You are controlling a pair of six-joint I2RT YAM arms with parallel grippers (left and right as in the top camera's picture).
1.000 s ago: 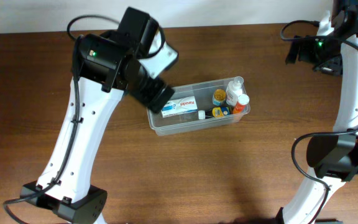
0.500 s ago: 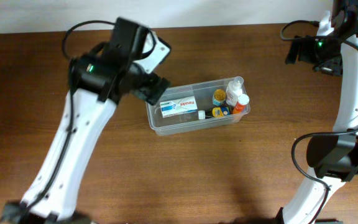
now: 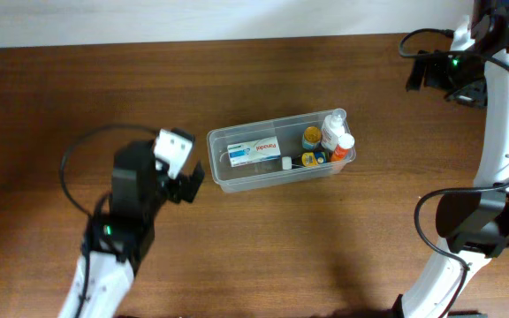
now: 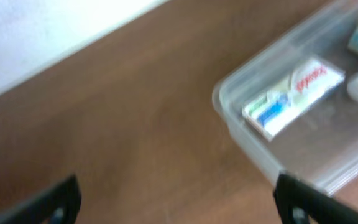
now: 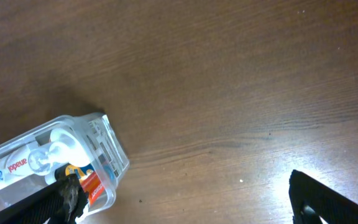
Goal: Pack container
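The clear plastic container (image 3: 223, 179) sits at the table's middle. It holds a white and blue box (image 3: 253, 149), a white bottle (image 3: 332, 130), an orange bottle (image 3: 344, 147) and small jars (image 3: 312, 137). My left gripper (image 3: 188, 184) is open and empty, just left of the container and well above the table. In the left wrist view the container (image 4: 253, 155) and the box (image 4: 293, 94) lie ahead to the right, blurred. My right gripper (image 3: 436, 75) is open and empty at the far right back. Its view shows the container's end (image 5: 114, 165) at lower left.
The brown wooden table (image 3: 281, 247) spreads around the container. A white wall edge runs along the back (image 3: 237, 18). The right arm's base (image 3: 471, 230) stands at the right front with looping cables.
My left arm has drawn back from over the container's left end to the left front and come down some way. The right arm and the container's contents have not moved.
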